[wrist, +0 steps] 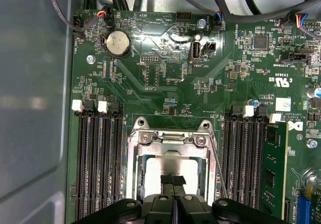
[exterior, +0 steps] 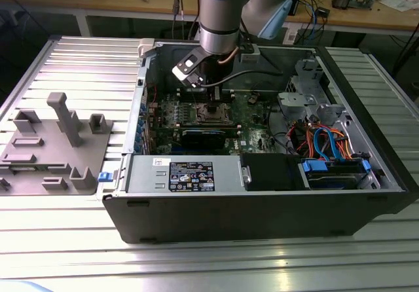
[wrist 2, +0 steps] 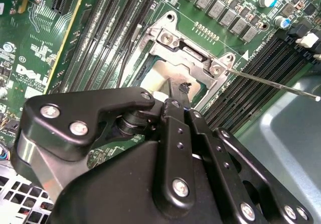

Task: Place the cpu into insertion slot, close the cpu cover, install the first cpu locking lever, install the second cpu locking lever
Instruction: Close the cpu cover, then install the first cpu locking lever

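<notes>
The insertion slot [exterior: 213, 113] sits in the green board inside the open computer case. In the first wrist view the cpu [wrist: 153, 176] lies in the slot, its silvery top showing through the window of the cpu cover [wrist: 168, 139], which lies down over it. My gripper [wrist: 174, 180] is shut, its two black fingertips pressed together just over the cpu top with nothing between them. In the second wrist view the gripper [wrist 2: 176, 91] points at the cover [wrist 2: 188, 53]. One thin locking lever [wrist 2: 273, 85] sticks out free to one side; another lever [wrist 2: 131, 48] runs along the opposite side.
Long black memory slots [wrist: 98, 163] flank the socket on both sides. The case's grey metal wall [wrist: 32, 93] stands close beside the board. Cables [exterior: 324, 141] and a drive cage fill the case at the exterior view's right. A grey fixture [exterior: 55, 141] lies outside at the exterior view's left.
</notes>
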{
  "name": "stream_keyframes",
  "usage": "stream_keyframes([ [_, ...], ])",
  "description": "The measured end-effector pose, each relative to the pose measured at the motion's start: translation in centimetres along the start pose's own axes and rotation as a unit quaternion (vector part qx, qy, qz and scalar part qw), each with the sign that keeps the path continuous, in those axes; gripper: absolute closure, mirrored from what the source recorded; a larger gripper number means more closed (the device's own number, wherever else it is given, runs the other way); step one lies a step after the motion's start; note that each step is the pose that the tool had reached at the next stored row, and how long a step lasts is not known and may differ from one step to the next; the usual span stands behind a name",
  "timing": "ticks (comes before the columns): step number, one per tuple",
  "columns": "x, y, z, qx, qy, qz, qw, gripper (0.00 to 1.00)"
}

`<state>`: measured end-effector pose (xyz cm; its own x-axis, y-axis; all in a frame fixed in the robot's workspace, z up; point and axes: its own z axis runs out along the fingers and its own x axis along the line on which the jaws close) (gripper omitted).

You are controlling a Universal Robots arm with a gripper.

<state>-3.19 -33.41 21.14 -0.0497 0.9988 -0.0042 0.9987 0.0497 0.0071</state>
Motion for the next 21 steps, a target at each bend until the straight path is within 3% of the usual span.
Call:
stream_keyframes([
  [9, 0.00, 0.05, 0.00, 0.0000, 0.0000, 0.000, 1.0000, 0.89],
  [10, 0.00, 0.07, -0.32, 0.0000, 0.0000, 0.000, 1.0000, 0.89],
  [11, -0.01, 0.08, -1.89, 0.0000, 0.0000, 0.000, 1.0000, 0.89],
  [21, -0.02, 0.08, -3.19, 0.0000, 0.0000, 0.000, 1.0000, 0.89],
])
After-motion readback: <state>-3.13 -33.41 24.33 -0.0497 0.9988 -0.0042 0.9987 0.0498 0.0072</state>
